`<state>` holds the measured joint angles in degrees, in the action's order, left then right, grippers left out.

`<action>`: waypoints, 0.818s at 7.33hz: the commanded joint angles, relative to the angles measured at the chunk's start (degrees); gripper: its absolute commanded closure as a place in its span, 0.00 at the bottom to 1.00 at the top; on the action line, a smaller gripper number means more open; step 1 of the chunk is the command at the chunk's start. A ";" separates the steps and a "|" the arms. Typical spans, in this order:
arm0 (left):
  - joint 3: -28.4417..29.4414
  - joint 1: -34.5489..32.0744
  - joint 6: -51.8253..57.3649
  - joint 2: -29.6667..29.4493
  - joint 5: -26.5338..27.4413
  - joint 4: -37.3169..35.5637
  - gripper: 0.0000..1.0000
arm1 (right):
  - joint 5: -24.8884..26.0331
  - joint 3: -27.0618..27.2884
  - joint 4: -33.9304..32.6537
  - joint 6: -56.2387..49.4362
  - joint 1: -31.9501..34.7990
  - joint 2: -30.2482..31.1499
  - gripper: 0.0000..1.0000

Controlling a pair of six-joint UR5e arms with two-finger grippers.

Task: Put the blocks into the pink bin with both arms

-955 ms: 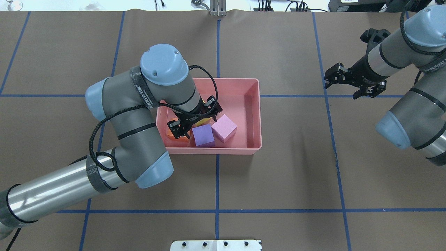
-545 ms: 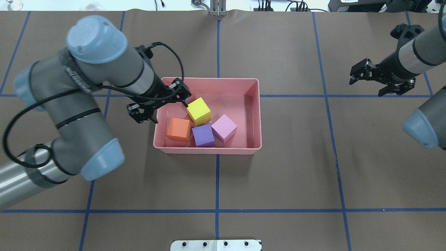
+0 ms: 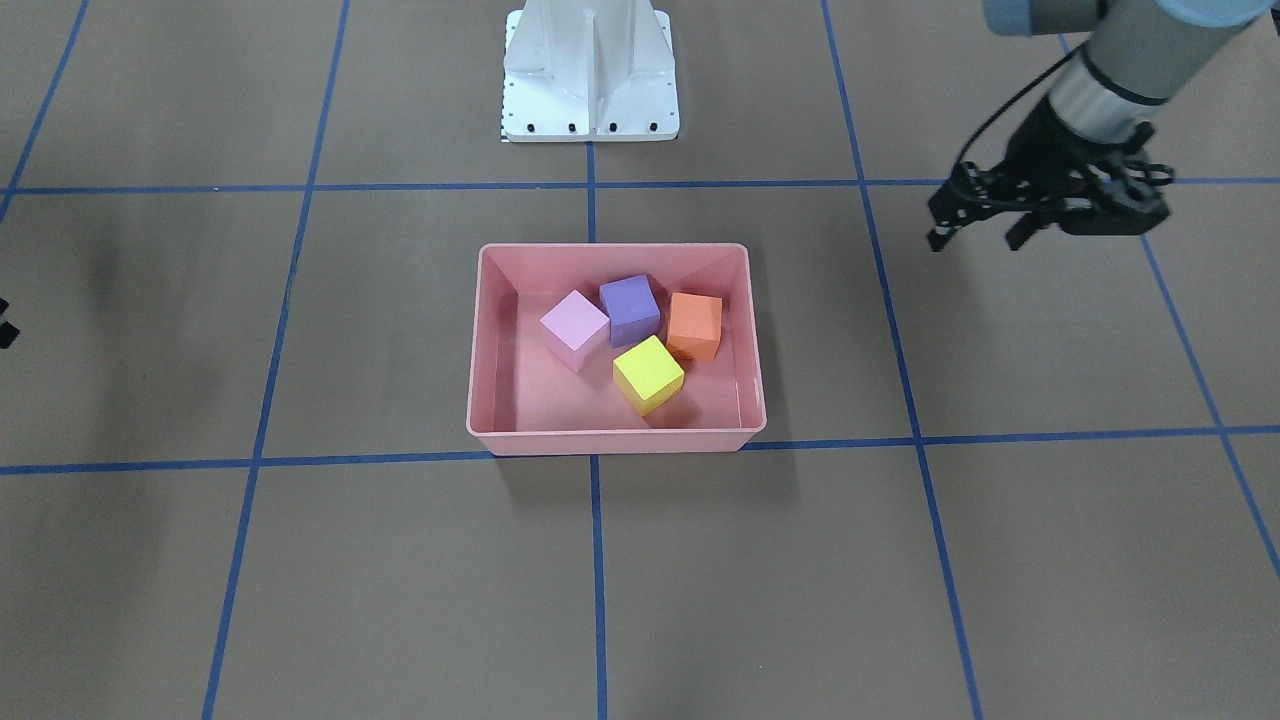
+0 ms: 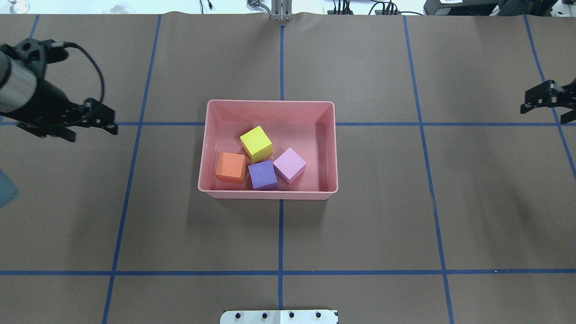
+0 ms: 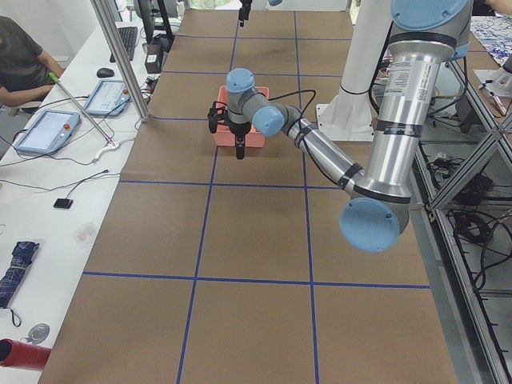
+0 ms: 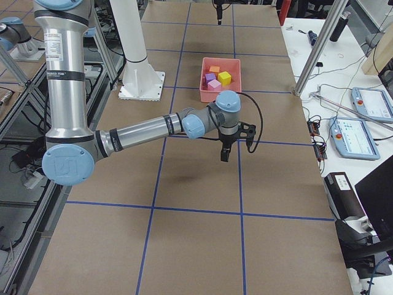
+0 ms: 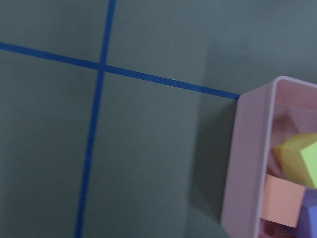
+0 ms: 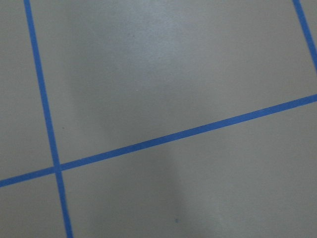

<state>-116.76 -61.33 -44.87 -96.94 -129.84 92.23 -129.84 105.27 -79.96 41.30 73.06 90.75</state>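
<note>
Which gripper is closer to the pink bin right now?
Left. The left gripper hovers off the pink bin's left side; the right gripper sits at the overhead view's far right edge, clearly farther from the bin. Neither touches it.

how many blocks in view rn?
4, all inside the pink bin: orange block by its left wall in the overhead view, purple block and pink block along the robot-side wall, yellow block nearer the middle. No others show; none seem hidden.
</note>
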 commanded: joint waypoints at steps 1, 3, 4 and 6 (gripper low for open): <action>9.75 -14.38 28.76 4.82 -4.18 -0.03 0.00 | -3.64 -3.91 -0.02 -12.08 6.63 2.32 0.00; 17.67 -21.87 39.75 6.06 -4.19 0.58 0.00 | -4.89 -6.30 -0.11 -15.98 8.76 2.41 0.01; 20.32 -23.30 45.08 6.32 -4.11 0.84 0.00 | -4.98 -7.09 -0.11 -18.08 9.29 2.41 0.00; 21.66 -23.75 46.89 6.59 -3.75 0.93 0.00 | -4.98 -7.62 -0.20 -19.15 9.64 2.41 0.01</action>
<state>-96.56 -84.49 0.17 -90.54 -133.72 93.04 -134.78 98.09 -80.12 22.96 82.44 93.15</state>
